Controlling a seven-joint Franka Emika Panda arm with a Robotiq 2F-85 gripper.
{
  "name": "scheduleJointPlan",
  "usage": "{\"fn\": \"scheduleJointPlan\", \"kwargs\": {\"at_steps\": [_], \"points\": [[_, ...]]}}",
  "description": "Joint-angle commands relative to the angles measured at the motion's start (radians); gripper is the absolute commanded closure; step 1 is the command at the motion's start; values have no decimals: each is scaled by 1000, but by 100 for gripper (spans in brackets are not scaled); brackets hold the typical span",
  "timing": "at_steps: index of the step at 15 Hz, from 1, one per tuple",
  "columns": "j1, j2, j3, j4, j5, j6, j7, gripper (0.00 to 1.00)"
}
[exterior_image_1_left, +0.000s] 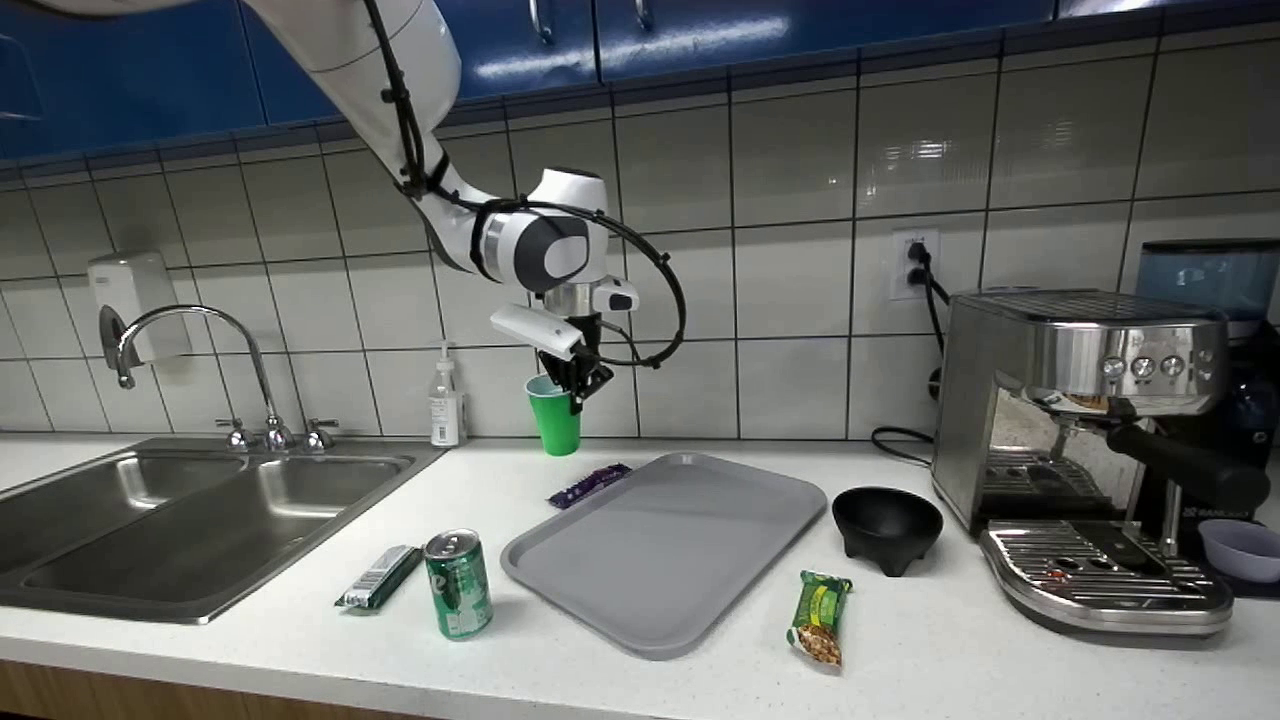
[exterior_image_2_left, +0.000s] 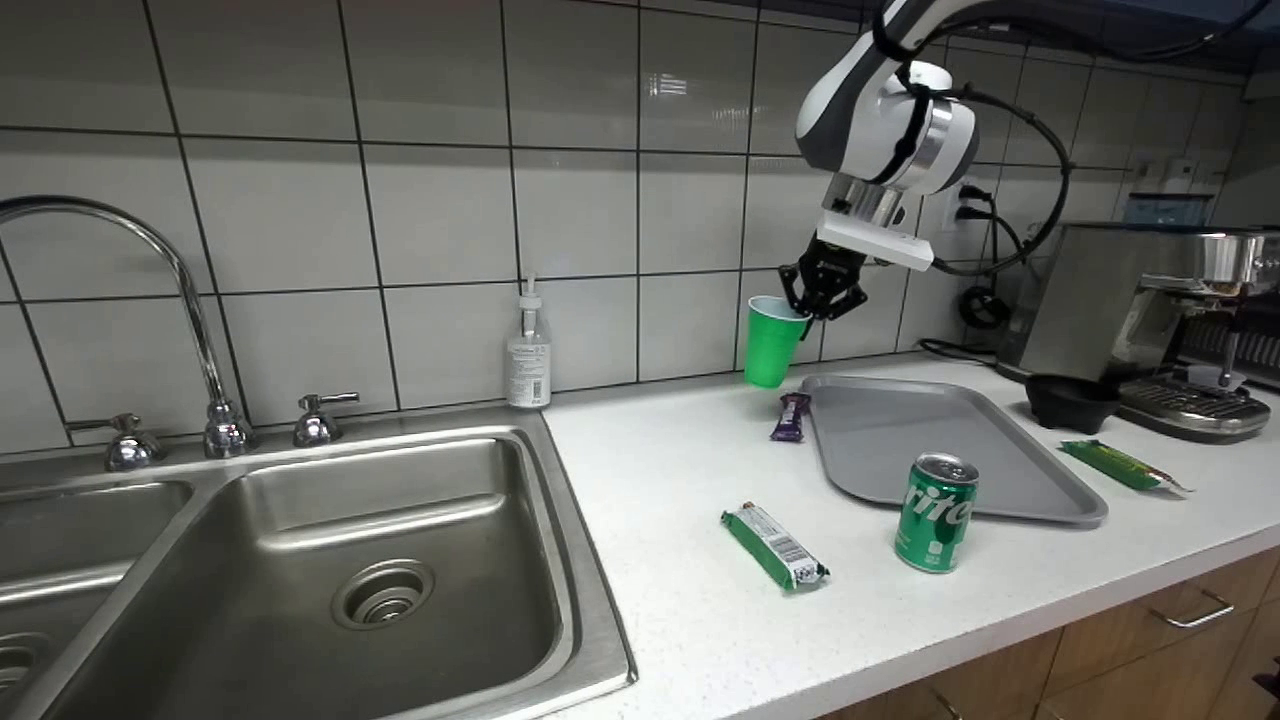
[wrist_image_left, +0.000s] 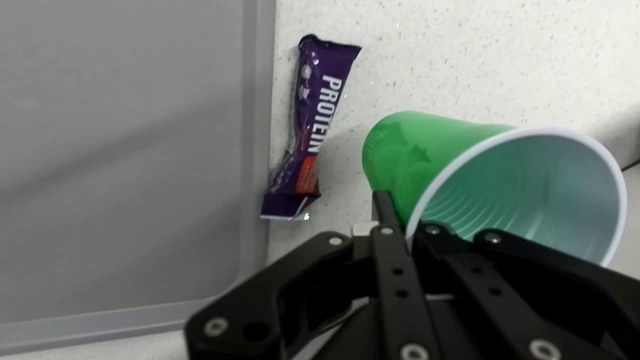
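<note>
Cup (wrist_image_left: 500, 185), pale ribbed inside | claw (wrist_image_left: 410, 232) pinching its rim | grey tray (wrist_image_left: 125, 150) nearby

- Left to right came sink (exterior_image_1_left: 215, 530), tray (exterior_image_1_left: 665, 550), bowl (exterior_image_1_left: 888, 525), coffee machine (exterior_image_1_left: 1060, 350).
- A snack bar (exterior_image_1_left: 380, 578) lay between sink and can (exterior_image_1_left: 459, 585).
- The cup (exterior_image_1_left: 553, 415) was far, before the wall (exterior_image_1_left: 790, 280).

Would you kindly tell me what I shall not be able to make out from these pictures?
Green cup: the bottom of its inside, wrist view; hidden by its own wall.
Purple protein bar: the finer print, wrist view; too small.
Pump bottle: label wording, both exterior views; too small.
Sink: one end, both exterior views; cut off by the left edge.
Arm: its base, both exterior views; cut off by the top edge.
</note>
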Motion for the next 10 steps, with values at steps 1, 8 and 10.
{"fn": "scheduleJointPlan", "kwargs": {"at_steps": [1, 8, 10], "points": [[-17, -16, -29, 14, -28, 19, 15, 99], [-32, 22, -106, 76, -75, -14, 66, 99], [-36, 37, -122, 96, -89, -32, 84, 99]]}}
